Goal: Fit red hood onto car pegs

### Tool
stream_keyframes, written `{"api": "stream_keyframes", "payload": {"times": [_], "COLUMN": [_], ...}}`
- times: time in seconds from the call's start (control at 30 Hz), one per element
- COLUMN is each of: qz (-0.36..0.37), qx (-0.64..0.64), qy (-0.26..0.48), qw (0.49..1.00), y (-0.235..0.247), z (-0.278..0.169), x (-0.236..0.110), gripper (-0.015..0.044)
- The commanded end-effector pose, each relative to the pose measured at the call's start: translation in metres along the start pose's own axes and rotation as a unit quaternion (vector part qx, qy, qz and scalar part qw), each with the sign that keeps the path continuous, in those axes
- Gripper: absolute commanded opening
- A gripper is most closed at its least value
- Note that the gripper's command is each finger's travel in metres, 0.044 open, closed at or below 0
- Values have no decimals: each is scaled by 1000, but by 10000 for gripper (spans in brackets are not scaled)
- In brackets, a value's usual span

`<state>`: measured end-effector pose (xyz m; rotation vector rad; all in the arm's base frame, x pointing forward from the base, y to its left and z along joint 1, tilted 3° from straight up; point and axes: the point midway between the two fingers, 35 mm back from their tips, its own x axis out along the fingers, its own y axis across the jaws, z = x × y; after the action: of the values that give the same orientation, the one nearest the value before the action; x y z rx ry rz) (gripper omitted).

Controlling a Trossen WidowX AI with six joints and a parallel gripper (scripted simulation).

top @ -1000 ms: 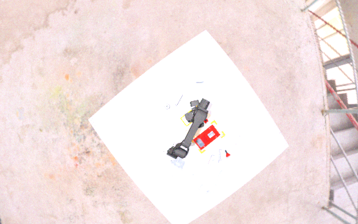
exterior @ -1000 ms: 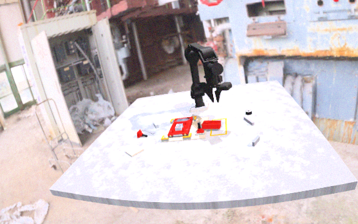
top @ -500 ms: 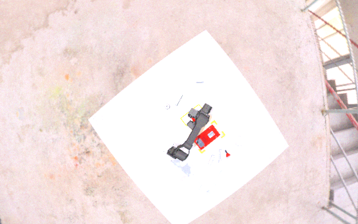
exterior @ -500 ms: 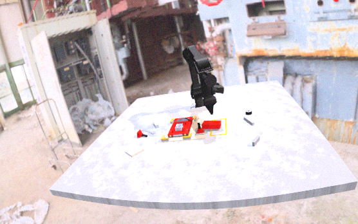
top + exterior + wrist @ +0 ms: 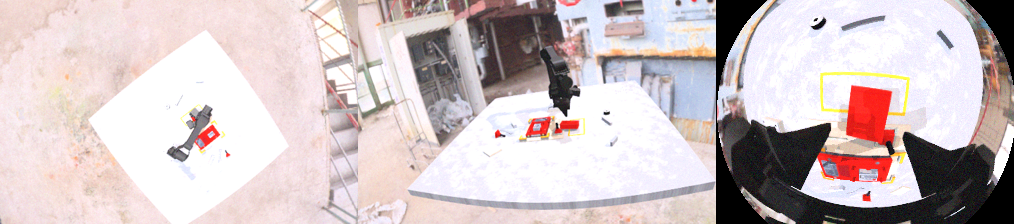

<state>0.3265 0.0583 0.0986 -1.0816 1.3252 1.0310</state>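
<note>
No text, label, brand, number or sign can be read in any of the three views. A small pale patch on the roof of the red car (image 5: 209, 135) could be a label, but it is too blurred and too small to make out in the top and exterior views. In the wrist view, pale marks on the car's near side are equally unreadable. A red and white shape at the top edge of the exterior view, on the blue building (image 5: 641, 48), may be part of a sign, but it is cut off and shows no letters.
</note>
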Motion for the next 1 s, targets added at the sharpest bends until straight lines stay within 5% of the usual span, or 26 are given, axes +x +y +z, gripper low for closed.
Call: {"api": "stream_keyframes", "payload": {"times": [0.0, 0.97], "qz": [-1, -1], "qx": [3, 3], "qy": [1, 2], "qw": [1000, 1000], "y": [-1, -2], "z": [0, 0], "x": [3, 27], "gripper": [440, 440]}}
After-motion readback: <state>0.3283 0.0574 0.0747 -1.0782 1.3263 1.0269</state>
